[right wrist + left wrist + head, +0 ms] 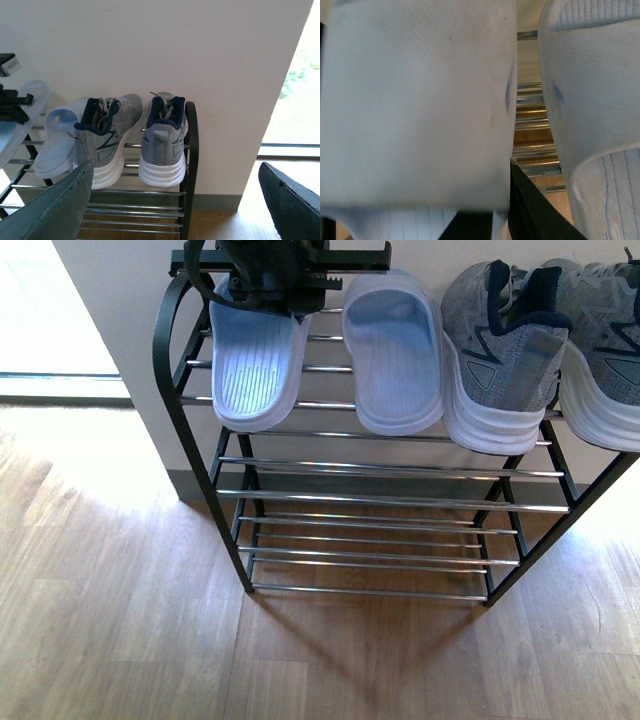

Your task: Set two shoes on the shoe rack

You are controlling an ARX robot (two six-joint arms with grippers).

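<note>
The left pale blue slide (255, 365) is held just above the top tier of the shoe rack (400, 502) by the left gripper (275, 290). Just beside are the second slide (395, 350) and two grey sneakers (107, 140). The right gripper (175, 200) is wide open, holding nothing.

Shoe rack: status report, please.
Left gripper holding left slide. Right gripper open, empty. Second slide, both sneakers on shoe rack top tier, left slide just above it. Nothing blocking.
</note>
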